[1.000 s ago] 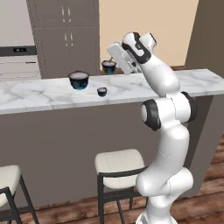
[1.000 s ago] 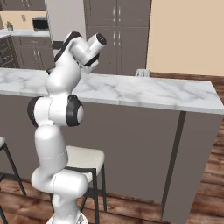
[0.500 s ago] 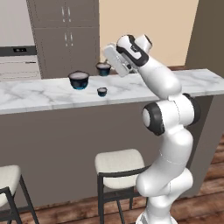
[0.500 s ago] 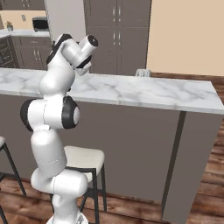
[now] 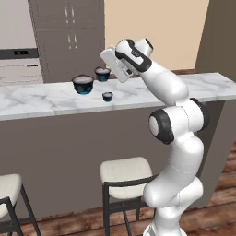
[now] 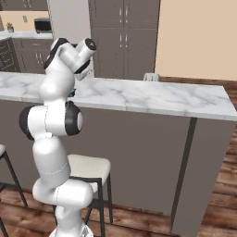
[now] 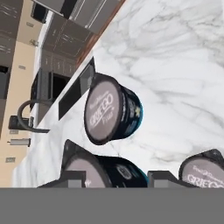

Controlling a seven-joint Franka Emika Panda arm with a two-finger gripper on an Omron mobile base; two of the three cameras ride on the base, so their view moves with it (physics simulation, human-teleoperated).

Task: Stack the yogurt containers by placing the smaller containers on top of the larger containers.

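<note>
Currently the medium yogurt cup (image 5: 102, 73) is being gripped by the gripper (image 5: 107, 70) and held above the marble counter (image 5: 41, 99), near the largest cup (image 5: 83, 85).

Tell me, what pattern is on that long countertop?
White marble with grey veining on the long countertop, clearest in the hand view.

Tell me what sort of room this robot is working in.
A kitchen, rendered rather than real. A long marble counter with stools tucked under it, tall grey cabinets behind, and yogurt containers on the counter point to it.
</note>
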